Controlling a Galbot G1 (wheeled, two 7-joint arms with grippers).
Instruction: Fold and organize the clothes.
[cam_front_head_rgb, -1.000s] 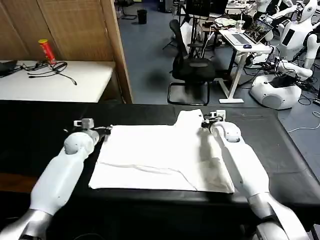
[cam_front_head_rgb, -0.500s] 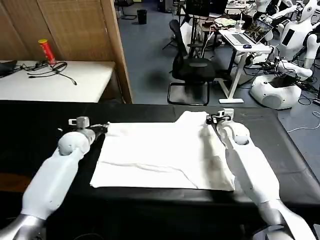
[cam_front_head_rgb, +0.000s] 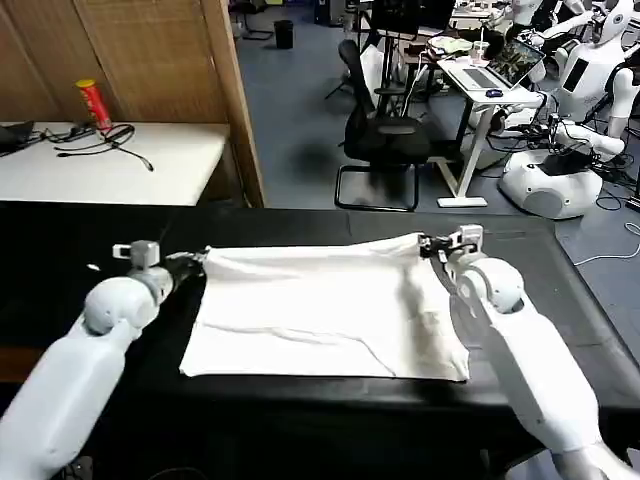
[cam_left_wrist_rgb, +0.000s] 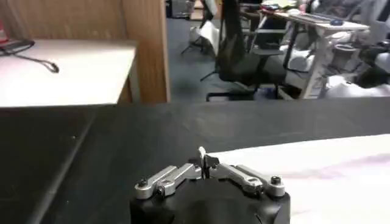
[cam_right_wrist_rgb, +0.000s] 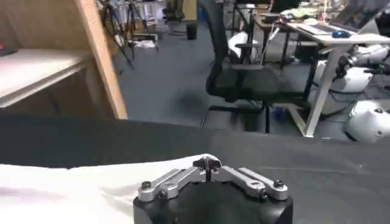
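White T-shirt (cam_front_head_rgb: 320, 310) lies spread on the black worktop (cam_front_head_rgb: 80, 250), stretched between the two grippers. Left gripper (cam_front_head_rgb: 195, 262) is pinched closed on its far left corner; right gripper (cam_front_head_rgb: 428, 243) is pinched closed on its far right corner. The shirt's long axis runs straight from one gripper to the other.

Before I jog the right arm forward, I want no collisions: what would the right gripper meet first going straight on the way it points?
Probably nothing on the table: the right gripper, shut on the T-shirt, faces bare black table, then open floor before the office chair. Depth is uncertain.
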